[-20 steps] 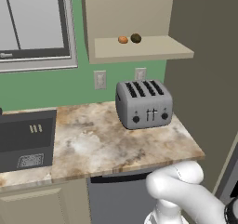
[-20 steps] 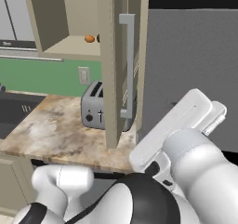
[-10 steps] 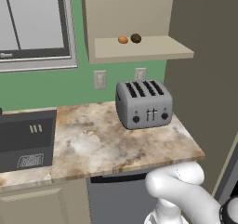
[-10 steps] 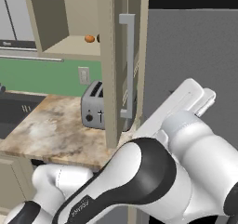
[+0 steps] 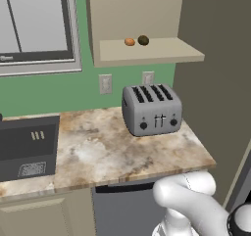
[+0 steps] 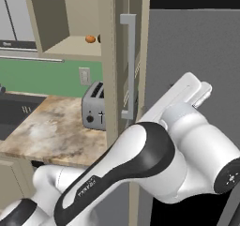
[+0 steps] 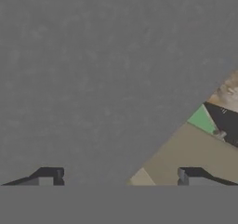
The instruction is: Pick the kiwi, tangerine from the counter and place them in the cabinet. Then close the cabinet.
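My gripper (image 7: 120, 176): jaws spread wide, nothing between them; it faces a flat grey panel.
My arm (image 6: 154, 154): raised just beside the open cabinet door (image 6: 108, 56) and its bar handle (image 6: 127, 65).
Kiwi (image 5: 143, 40): on the cabinet shelf (image 5: 162, 51), just beside the tangerine (image 5: 129, 42).
Counter (image 5: 98, 149): carries the toaster (image 5: 152, 110); no fruit left on it.
Step in hand: closing the cabinet, by my reading.
Next move: bring my fingers against the door's outer face and swing it shut.

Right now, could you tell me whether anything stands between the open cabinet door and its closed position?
Nothing visible does: the kiwi and tangerine sit well back on the cabinet shelf, and the door swings above the toaster.
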